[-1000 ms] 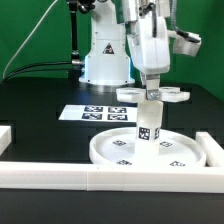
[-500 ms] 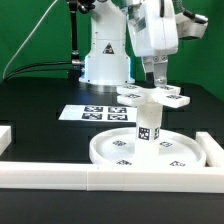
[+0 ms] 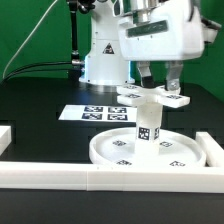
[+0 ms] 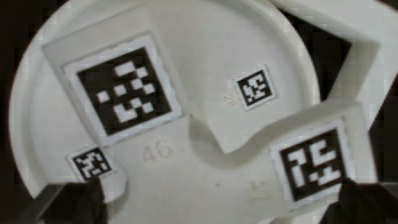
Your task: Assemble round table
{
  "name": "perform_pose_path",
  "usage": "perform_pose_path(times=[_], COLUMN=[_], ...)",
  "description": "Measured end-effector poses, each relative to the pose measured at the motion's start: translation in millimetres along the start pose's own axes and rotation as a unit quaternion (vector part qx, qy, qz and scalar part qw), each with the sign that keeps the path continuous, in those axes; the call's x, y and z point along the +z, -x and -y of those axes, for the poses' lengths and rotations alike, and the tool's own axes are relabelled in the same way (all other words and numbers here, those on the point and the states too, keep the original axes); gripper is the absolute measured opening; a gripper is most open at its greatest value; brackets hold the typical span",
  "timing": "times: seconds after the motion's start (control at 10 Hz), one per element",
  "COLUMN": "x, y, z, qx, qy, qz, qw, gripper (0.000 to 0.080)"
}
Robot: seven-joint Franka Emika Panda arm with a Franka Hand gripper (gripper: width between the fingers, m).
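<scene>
The large round rimmed disc (image 3: 115, 152) lies flat on the black table. The short cylindrical post (image 3: 148, 128) stands upright at its middle, tags on its side. The four-armed cross piece (image 3: 152, 96) sits on top of the post. My gripper (image 3: 158, 76) hangs just above the cross piece. It is open, with one finger on each side of the hub and nothing in it. In the wrist view the cross piece (image 4: 231, 180) fills the lower part, with the tagged disc (image 4: 267, 40) behind it. The dark fingertips (image 4: 365, 205) stand wide apart at the picture's lower corners.
The marker board (image 3: 95, 113) lies on the table behind the disc. Long white border rails run along the front (image 3: 100, 176), the exterior view's left (image 3: 5, 135) and its right (image 3: 213, 150). The arm's white base (image 3: 105, 55) stands at the back.
My gripper was down on the cross piece's hub a second ago. It has let go, risen slightly and turned about its axis, with its fingers spread. The cross piece has turned a little on the post.
</scene>
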State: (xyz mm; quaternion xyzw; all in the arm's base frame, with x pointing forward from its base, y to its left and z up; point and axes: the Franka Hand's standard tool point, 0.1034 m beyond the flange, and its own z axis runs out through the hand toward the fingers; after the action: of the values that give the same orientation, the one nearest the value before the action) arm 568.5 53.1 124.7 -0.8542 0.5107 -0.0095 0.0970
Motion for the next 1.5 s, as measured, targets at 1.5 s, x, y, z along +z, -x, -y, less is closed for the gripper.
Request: perform_pose_path(times=[1.5], x=[-4.7], y=[-8.7], z=[-3.3], qx=[-0.609], qy=[0.022], qz=[0.023], qw=[0.793], gripper=[0.0649])
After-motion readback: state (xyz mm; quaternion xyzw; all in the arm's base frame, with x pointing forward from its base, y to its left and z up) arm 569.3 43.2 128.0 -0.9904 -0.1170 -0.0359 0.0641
